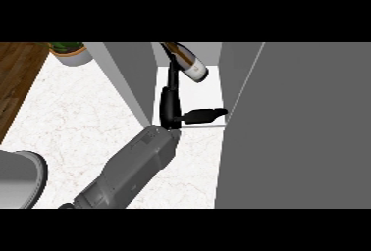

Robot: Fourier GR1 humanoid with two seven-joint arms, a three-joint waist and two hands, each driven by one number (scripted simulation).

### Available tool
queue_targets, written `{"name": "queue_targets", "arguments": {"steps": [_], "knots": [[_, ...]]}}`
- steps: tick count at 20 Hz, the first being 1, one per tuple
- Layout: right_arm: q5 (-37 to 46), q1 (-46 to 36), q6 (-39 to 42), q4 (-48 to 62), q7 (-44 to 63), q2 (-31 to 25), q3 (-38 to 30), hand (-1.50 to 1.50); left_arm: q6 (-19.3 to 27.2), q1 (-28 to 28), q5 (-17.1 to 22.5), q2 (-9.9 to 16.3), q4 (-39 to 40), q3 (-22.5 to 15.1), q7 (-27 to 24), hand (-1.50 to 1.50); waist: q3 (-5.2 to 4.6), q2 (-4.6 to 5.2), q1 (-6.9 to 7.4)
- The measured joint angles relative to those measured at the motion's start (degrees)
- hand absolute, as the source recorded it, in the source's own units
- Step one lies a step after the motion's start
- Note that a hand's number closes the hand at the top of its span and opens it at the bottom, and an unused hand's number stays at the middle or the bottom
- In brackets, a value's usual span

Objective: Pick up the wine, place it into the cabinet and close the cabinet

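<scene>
Here's the hand (171, 105), black, reaching into the cabinet (130, 78) opening at the end of a grey forearm (134, 169) that slants up from the lower edge. Which of the robot's two hands it is, I can't tell from this angle. Its fingers (173, 68) stretch straight up toward the wine bottle (190, 62), and the thumb (203, 115) sticks out sideways to the right, so the hand is spread wide, not wrapped round anything. The wine bottle sits tilted inside the cabinet, its pale label catching the light, its dark neck angling up and left, right at the fingertips; whether they actually touch it is hard to make out. The white cabinet floor (210, 98) shows beneath. To the right, the big grey cabinet door (297, 127) stands open, its edge just beside the thumb. Outward again: the pale marbled tabletop (80, 122), a potted plant (71, 51) at the upper left corner, and a grey rounded object (18, 179) at the lower left.
</scene>
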Motion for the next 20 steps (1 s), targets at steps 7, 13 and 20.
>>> {"name": "queue_targets", "arguments": {"steps": [7, 13, 20], "knots": [[0.08, 0.07, -1.36, -0.1, 0.24, -0.81, -2.13, -1.5, 1.67, 10.66, -2.91, 1.04, -15.75, -3.84, 1.43, -1.5, 0.01, -0.21, 1.47], [0.19, 1.67, -0.45, 0.05, -1.25, -0.78, -3.02, -1.5, 4.35, 21.38, -7.09, 4.49, -32.46, -9.23, 5.02, -1.5, 0.03, -0.27, 1.9], [-0.51, 2.52, 1.16, 0.26, -1.43, -2.61, -5.89, -1.5, 5.55, 34.36, -11.92, 12.36, -48.27, -12.64, 6.75, 1.5, 0.04, -0.2, 1.86]]}}
